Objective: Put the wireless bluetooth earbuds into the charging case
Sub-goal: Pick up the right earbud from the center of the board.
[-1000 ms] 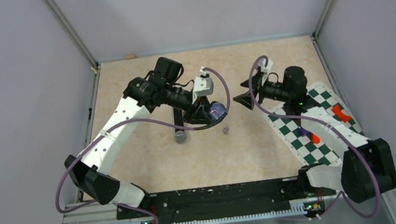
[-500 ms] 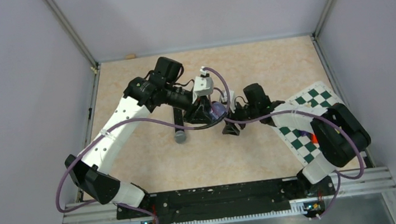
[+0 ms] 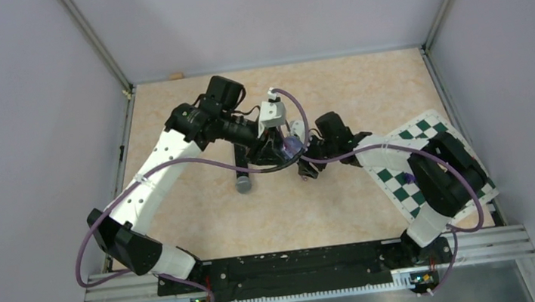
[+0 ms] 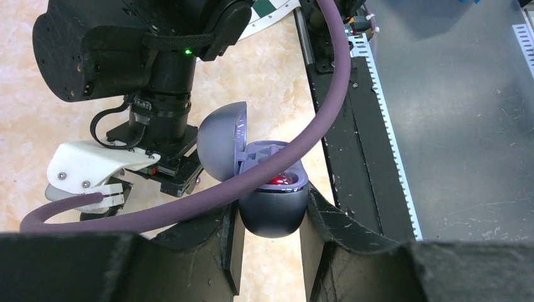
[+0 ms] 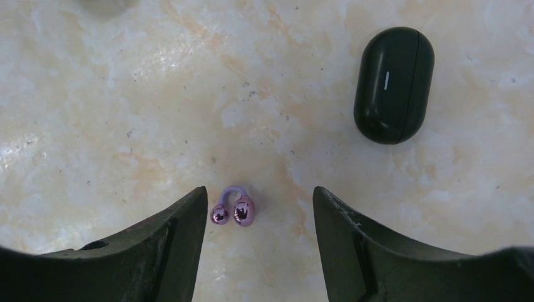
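- Between the fingers of the right gripper lies one purple earbud. It is flat on the table, down and to the left of the black case.
- It is a tiny thing: two shiny little balls joined by a thin bent loop. I think it is very light and hard, and the shiny balls look slippery (it could pop out like a wet bean if pinched badly).
- The best place to hold it, I think, is across the two balls, with one finger on each side. The thin loop may bend, so it is not a good spot.
- The right jaws are spread wide and touch nothing. The earbud sits closer to the finger that is farther from the black case, so the gripper may need to slide a little that way before it squeezes.
- The left gripper is pinching the charging case by its round bottom half, with the lid open. A purple cable crosses in front, so I cannot see the seats well, though a small red light glows inside.
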You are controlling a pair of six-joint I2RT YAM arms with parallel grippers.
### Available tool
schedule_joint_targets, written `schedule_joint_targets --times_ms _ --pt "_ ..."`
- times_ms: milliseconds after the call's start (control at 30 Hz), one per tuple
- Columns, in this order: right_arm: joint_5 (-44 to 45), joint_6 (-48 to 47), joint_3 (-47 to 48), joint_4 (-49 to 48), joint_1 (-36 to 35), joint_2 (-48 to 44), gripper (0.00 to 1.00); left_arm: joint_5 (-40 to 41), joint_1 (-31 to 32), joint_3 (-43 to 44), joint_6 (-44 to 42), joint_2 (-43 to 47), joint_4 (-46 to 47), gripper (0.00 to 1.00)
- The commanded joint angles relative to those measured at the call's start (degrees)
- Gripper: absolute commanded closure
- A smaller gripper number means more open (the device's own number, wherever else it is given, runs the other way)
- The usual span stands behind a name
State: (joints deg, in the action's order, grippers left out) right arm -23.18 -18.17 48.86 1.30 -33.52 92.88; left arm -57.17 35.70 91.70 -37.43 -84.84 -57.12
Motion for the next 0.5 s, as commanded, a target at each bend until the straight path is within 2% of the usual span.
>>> schedule_joint_targets --times_ms 0,200,467 --pt "2.5 -2.74 3.15 4.17 -0.96 1.38 0.39 -3.09 -0.04 -0.38 0.08 2.77 2.11 1.0" --pt "4.65 -4.15 4.62 6.94 -1.26 3.54 0.42 -3.3 -0.32 -0.73 0.39 3.4 2.55 1.0" --pt "7.53 -4.56 5.01 6.74 -1.81 3.36 0.6 -3.59 -0.63 -1.03 0.63 3.67 2.9 1.0"
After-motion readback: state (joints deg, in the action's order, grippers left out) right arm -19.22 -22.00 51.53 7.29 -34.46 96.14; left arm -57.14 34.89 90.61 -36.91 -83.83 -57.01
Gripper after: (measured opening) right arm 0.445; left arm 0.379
